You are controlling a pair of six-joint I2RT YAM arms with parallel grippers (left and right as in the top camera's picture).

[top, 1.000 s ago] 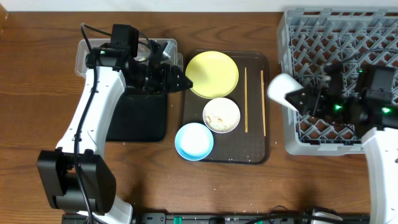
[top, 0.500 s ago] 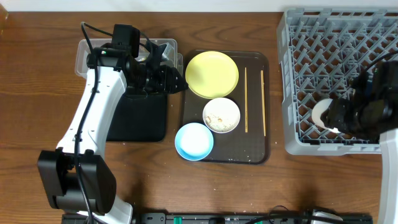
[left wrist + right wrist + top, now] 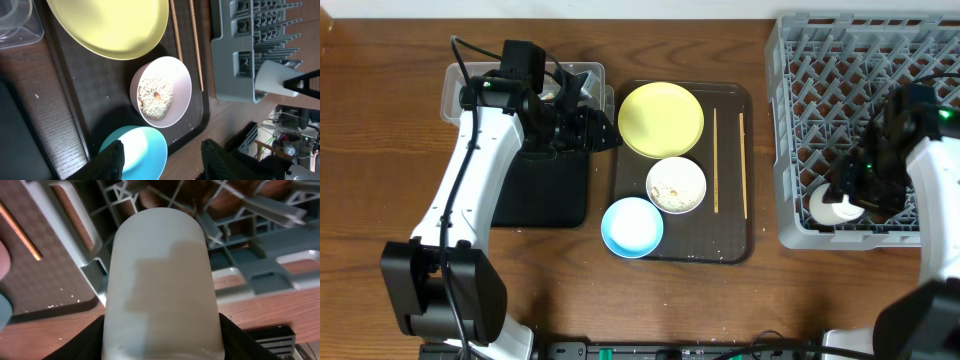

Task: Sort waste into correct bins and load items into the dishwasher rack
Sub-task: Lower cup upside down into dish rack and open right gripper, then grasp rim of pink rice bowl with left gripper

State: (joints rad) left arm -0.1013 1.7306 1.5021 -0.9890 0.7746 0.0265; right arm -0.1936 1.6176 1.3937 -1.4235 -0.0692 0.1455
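Lower cup, clenched in right gripper with axis along fingers, into rack near-left corner; leave left gripper, spread and empty, aside.

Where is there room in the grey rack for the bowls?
The rack is bare across its far half, beyond the white cup held in the right fingers at its near-left corner. The brown tray is crowded.

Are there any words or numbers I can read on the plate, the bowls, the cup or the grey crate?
No, there are none to read. The yellow plate, cream bowl, blue bowl, white cup and grey rack are all plain, and nothing else in view shows lettering.
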